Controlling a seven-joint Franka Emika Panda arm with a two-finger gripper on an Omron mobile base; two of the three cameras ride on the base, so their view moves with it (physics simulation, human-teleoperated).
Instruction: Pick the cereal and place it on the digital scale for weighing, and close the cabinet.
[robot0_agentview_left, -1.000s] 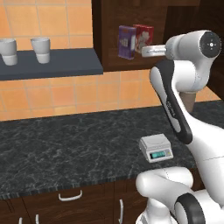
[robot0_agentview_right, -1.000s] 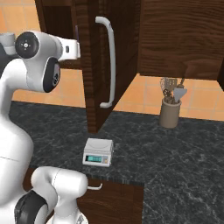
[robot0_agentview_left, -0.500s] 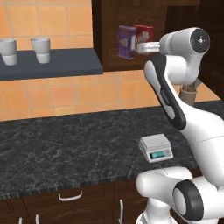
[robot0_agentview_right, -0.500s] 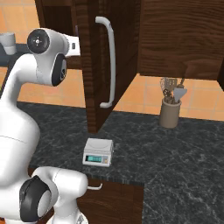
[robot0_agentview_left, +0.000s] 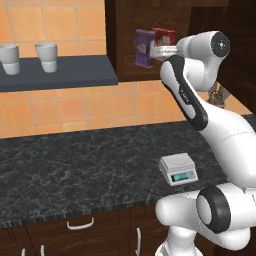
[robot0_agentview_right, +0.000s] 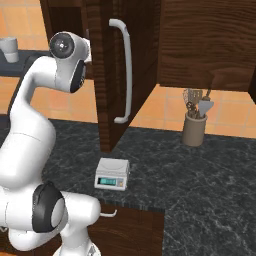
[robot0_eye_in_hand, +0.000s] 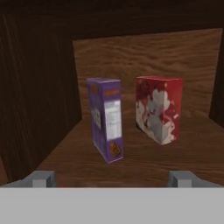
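So from my seat, the cereal (robot0_eye_in_hand: 106, 124) stands upright inside the cabinet (robot0_agentview_right: 125, 70), long axis vertical, turned at an angle so I'm looking at one narrow edge with the nutrition-panel side facing me in the hand view. It sits on the cabinet floor, left of the red box (robot0_eye_in_hand: 158, 108) and a bit closer to me, with a clear gap between the two. One purple box, one red box, nothing else I can make out in there.

The cabinet door hangs wide open, its long silver bar handle (robot0_agentview_right: 124, 70) running vertically. Below the cabinet, one digital scale (robot0_agentview_left: 178, 169) lies flat on the dark stone surface (robot0_agentview_left: 75, 165), display strip facing the robot, nothing on top of it. Right of the cabinet on the same surface there's one utensil holder (robot0_agentview_right: 194, 127) with a few tools sticking out. Left of the cabinet, two white cups (robot0_agentview_left: 46, 56) sit on a wall shelf (robot0_agentview_left: 60, 77).

The arm is raised up high, elbow bent, forearm reaching level into the cabinet opening. The hand (robot0_eye_in_hand: 112, 178) points straight at the back wall, fingers spread as wide as they go with nothing between them, and it sits short of the cereal, not touching it. In the left base view the hand is right by the boxes.
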